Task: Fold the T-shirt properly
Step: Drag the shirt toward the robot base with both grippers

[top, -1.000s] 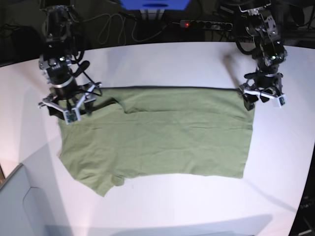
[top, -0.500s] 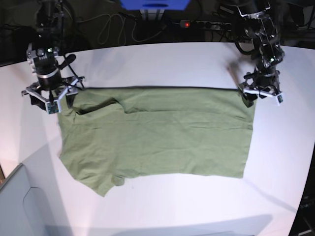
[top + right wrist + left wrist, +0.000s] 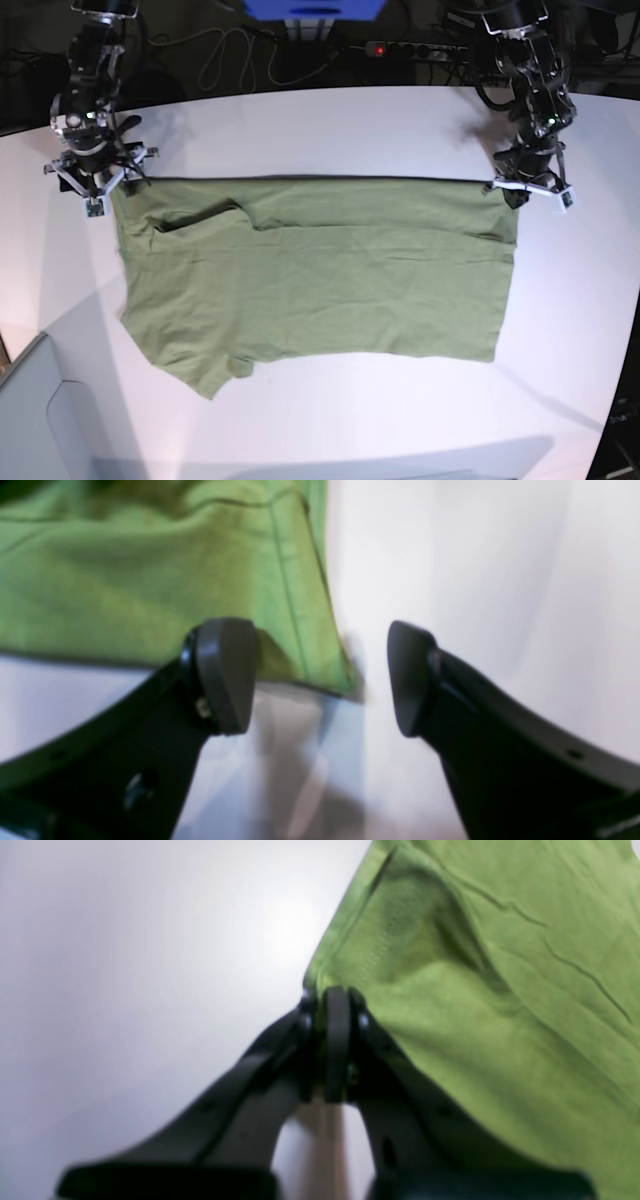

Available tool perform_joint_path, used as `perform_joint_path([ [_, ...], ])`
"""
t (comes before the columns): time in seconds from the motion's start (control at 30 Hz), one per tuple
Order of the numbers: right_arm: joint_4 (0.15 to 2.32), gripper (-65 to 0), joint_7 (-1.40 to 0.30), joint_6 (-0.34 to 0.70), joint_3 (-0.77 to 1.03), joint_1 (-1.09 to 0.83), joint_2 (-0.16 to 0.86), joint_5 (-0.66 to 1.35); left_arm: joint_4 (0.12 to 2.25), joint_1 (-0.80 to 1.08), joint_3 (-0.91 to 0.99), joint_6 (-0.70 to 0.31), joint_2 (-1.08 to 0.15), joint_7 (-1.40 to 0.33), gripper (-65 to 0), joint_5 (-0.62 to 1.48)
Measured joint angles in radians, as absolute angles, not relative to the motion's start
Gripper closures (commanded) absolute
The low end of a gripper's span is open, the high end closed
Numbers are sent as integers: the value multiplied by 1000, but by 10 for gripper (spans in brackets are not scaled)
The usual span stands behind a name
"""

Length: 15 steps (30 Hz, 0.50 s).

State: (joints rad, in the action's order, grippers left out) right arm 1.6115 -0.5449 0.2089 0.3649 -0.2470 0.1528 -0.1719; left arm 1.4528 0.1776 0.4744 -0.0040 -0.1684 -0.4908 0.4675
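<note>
Pinching T-shirt [image 3: 320, 275] corner, left claw [image 3: 336, 1005] clenched; right claw [image 3: 322, 677] spread over opposite corner; white table [image 3: 330, 125] around.

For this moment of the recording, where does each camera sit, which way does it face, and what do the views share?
Base: high up, facing both arms, looking down on the white table and the spread T-shirt; both arms show.
Left wrist: behind the left gripper, shut on a T-shirt corner.
Right wrist: behind the right gripper, open at another T-shirt corner.
Shared: all three show the T-shirt and table; base also shows both grippers.
</note>
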Motion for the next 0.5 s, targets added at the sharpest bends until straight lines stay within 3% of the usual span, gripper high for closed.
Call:
perform_joint_path([
  [0.27,1597,-372,-516,208,360,-262,158,-172,1453,183,479,-5,-168,-490,0,469],
  [0.37,1598,-268,-508,226,359,-275,161,-157,1453,186,479,-5,-168,-489,0,469],
  [0.5,1600,-38,-507,386,367,-281,163,-165,1467,208,480,-8,-168,-486,0,472],
])
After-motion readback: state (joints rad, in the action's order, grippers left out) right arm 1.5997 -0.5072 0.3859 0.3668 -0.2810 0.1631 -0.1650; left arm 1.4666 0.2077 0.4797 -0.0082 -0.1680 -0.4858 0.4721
